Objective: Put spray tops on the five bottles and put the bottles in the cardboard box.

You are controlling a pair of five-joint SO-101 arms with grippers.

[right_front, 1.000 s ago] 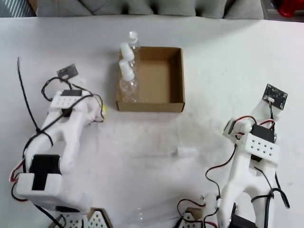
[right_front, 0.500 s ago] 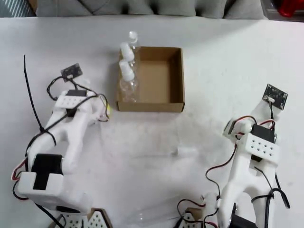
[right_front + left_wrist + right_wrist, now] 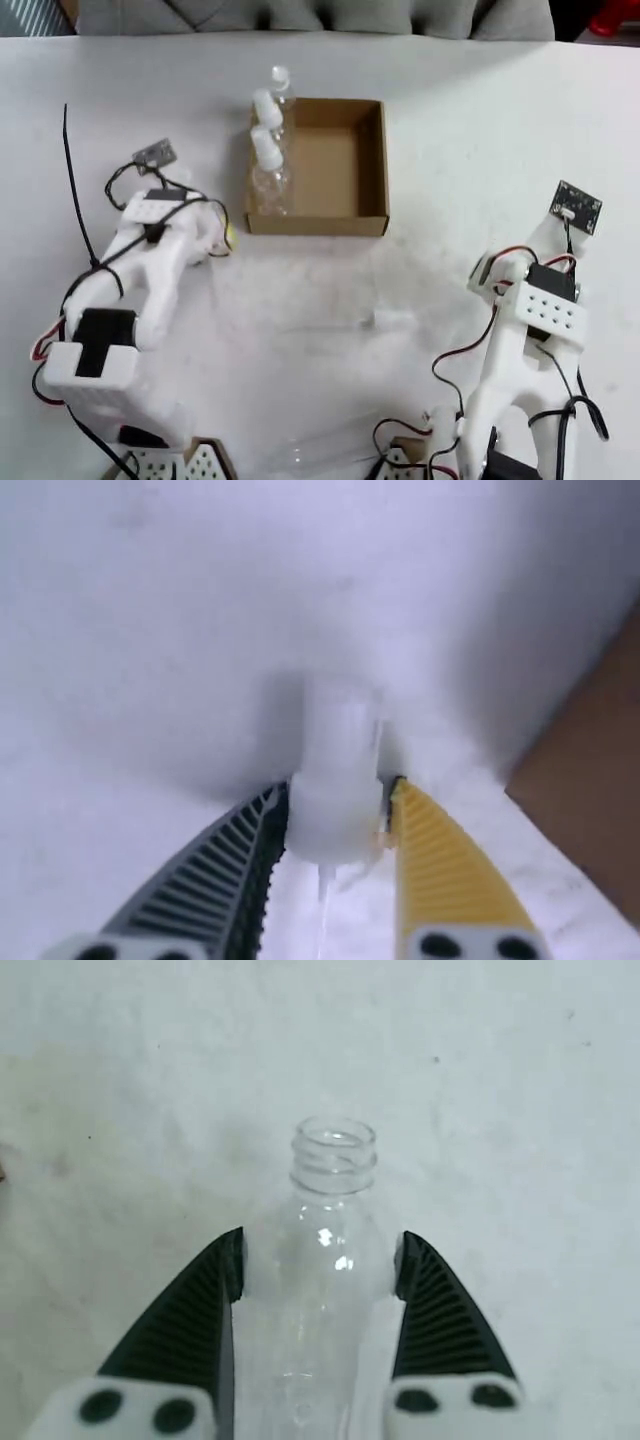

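My left gripper (image 3: 335,805) is shut on a white spray top (image 3: 335,770), pinched between its black and yellow fingers, just above the table. In the high view this gripper (image 3: 222,236) sits by the near left corner of the cardboard box (image 3: 340,218). My right gripper (image 3: 322,1245) is shut on a clear bottle (image 3: 326,1205) with an uncapped threaded neck, its fingers pressing both sides. Clear bottles with white spray tops (image 3: 267,148) lie along the left wall of the box.
A loose spray top with its tube (image 3: 388,319) lies on the white table between the arms. Another clear bottle (image 3: 320,450) lies at the near edge. The brown box wall (image 3: 600,820) is close beside the left gripper.
The left arm has swung a little away from the near edge and toward the box, carrying the spray top. The right arm has not moved.
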